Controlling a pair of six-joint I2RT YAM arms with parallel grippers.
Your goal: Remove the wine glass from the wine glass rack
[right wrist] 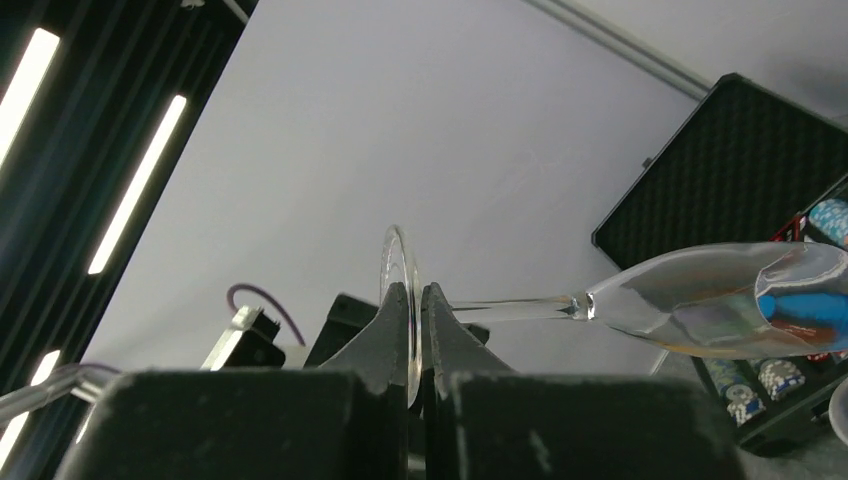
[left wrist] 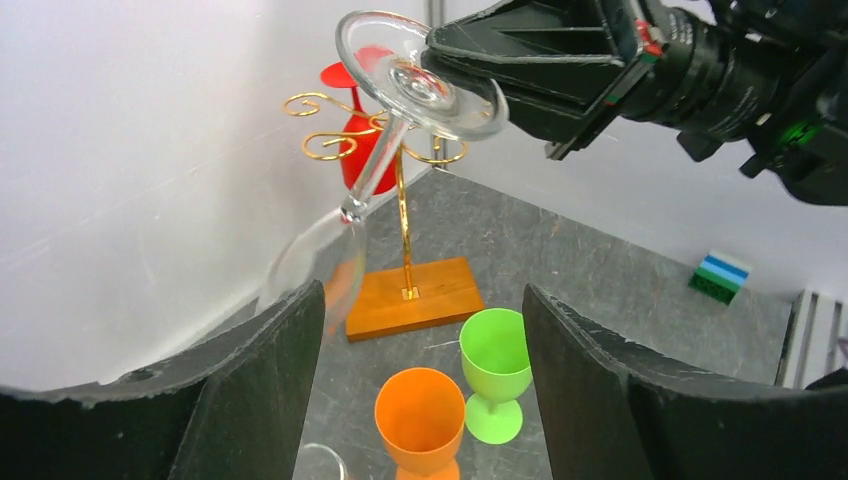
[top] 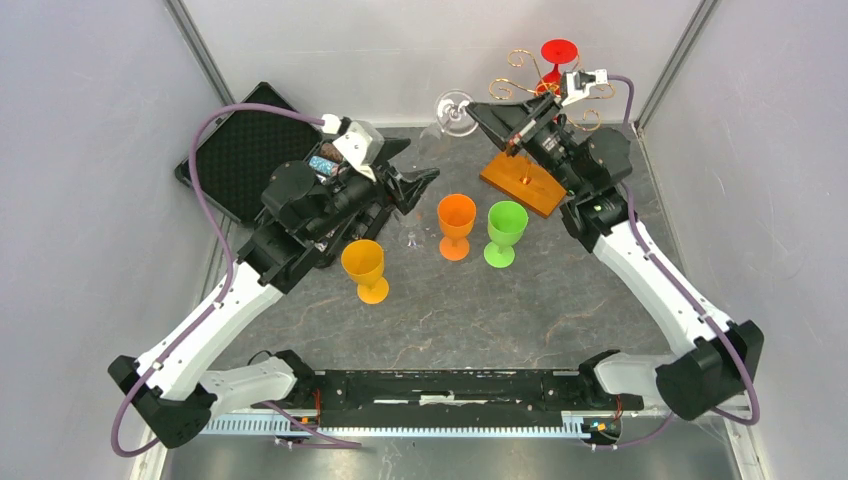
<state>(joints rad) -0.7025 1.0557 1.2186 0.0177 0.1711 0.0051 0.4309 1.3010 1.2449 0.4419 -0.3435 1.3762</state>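
Top external view, and the right gripper (top: 483, 108) is up high over the back of the table (top: 450, 320), clenched on the clear wine glass (top: 455, 106) by its round foot! Right wrist confirms it: both fingers (right wrist: 395, 320) pinch the rim of that disc. The stem runs out sideways from them and the bowl tilts away beyond the fingertips. The wine glass rack (top: 523, 183) stands on the table just below and beside that gripper. The clear glass sits apart from its gold curls, off the rack. 1 red glass (top: 558, 50) hangs upside down on the rack, on the side away from the gripper. Now the left gripper (top: 418, 190): released, jaws spread wide, nothing between them. From the left wrist, the clear glass slants down from above, its bowl ending right by the left finger (left wrist: 265, 380); touching or not, I cannot tell. Just ahead of and below those jaws stand 2 cups, an orange cup (left wrist: 420, 410) and a green cup (left wrist: 495, 360).
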